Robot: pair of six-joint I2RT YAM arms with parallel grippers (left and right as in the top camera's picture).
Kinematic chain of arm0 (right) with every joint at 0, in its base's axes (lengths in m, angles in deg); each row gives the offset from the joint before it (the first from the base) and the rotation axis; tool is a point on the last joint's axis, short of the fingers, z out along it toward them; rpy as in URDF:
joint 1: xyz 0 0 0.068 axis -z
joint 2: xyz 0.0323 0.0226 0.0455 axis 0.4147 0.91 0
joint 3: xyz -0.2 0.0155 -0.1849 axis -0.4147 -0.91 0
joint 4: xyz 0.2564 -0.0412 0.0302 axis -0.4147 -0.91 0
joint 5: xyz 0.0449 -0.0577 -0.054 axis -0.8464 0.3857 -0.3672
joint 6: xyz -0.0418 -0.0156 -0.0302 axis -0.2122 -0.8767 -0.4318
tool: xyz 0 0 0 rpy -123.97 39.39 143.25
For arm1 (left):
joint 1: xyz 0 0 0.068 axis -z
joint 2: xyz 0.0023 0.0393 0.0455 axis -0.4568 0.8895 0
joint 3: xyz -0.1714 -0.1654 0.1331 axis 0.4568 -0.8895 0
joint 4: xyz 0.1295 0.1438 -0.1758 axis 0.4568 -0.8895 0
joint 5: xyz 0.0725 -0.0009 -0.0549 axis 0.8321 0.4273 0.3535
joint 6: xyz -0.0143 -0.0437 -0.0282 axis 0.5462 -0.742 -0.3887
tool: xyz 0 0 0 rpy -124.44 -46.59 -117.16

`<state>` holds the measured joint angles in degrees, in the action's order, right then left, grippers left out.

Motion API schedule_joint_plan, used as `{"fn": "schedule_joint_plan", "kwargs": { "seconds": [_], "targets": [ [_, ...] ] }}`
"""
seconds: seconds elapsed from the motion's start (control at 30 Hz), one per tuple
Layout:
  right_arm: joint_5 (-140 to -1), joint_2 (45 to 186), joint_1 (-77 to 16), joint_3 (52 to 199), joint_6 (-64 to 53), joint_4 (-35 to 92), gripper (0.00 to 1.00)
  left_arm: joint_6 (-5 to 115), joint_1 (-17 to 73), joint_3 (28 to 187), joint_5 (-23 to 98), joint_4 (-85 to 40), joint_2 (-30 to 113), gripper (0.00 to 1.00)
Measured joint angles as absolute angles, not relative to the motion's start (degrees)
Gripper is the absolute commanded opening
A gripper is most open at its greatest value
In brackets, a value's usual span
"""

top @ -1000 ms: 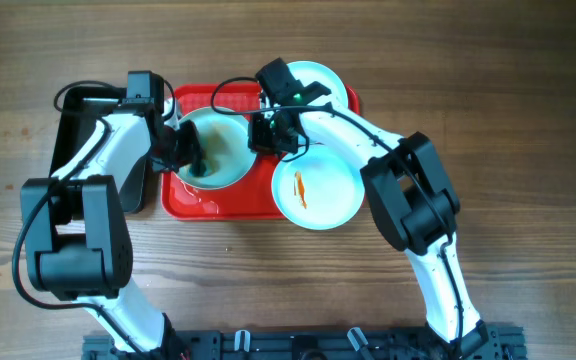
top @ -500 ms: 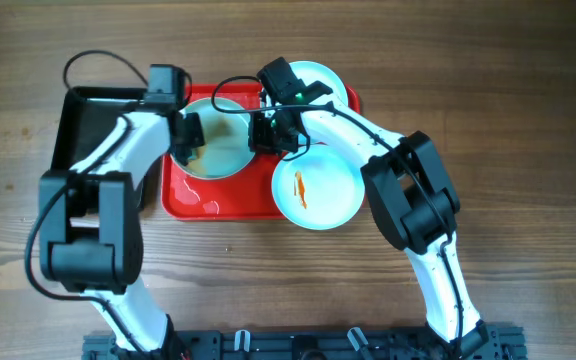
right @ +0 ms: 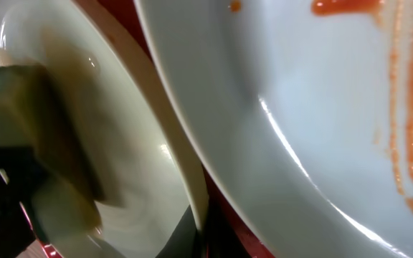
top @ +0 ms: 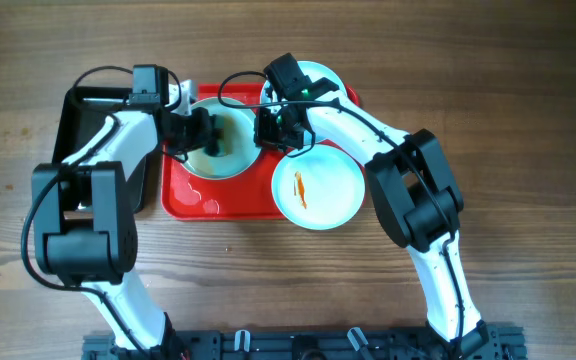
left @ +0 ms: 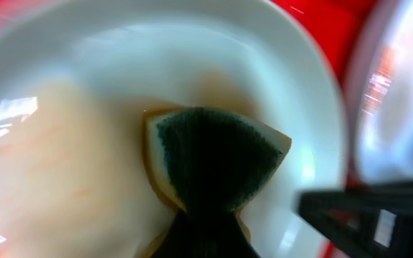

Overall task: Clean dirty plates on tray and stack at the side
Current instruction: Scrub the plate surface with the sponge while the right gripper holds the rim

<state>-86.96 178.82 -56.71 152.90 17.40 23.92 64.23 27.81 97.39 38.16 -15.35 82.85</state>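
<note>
My left gripper [top: 206, 135] is clamped on the sponge [left: 214, 154] and presses its yellowish side down into the left plate [top: 223, 162]. A second ago this gripper sat low at the plate's front-left rim; half a second ago it was at the left rim. Now it reaches further in, over the middle of the bowl. The plate has shifted a little toward the back of the tray [top: 218, 202] over that second. A pale brownish film covers the surface around the sponge in the left wrist view.

My right gripper [top: 271, 128] is closed on that same plate's right rim and has barely moved, only a touch up and to the right. The rim looks lifted on that side, though I cannot tell how far.

The smeared plate [top: 333, 195] lies where it was, at the tray's front right corner and overhanging the front edge, with its orange sauce streak [top: 300, 190] untouched. The back plate [top: 326, 78] sits in the rear right corner, partly under my right arm. The black tray [top: 73, 112] stands just left of the red one — unchanged.
</note>
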Motion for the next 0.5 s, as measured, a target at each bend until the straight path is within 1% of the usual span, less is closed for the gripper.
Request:
{"fn": "schedule_joint_plan", "kwargs": {
  "seconds": [0.13,0.27,0.33,0.37,0.5],
  "targets": [
    [-87.0,178.8,-56.7,152.9,16.6,23.9,0.04,63.7,29.2,97.4,32.9,-14.4,83.2,0.04],
    [-87.4,178.8,-57.0,152.9,16.5,23.9,0.04,60.5,30.1,97.3,34.1,-10.8,83.2,0.04],
    [-87.4,178.8,-57.1,152.9,16.5,23.9,0.04,58.1,30.1,97.3,37.3,-9.5,83.2,0.04],
    [-87.4,178.8,-57.2,152.9,16.5,24.0,0.04,56.8,30.1,97.3,42.1,-9.1,83.2,0.04],
    [-87.5,178.9,-57.4,152.9,16.5,24.4,0.04,52.6,30.4,97.5,53.9,-9.9,83.1,0.04]
  ]
}}
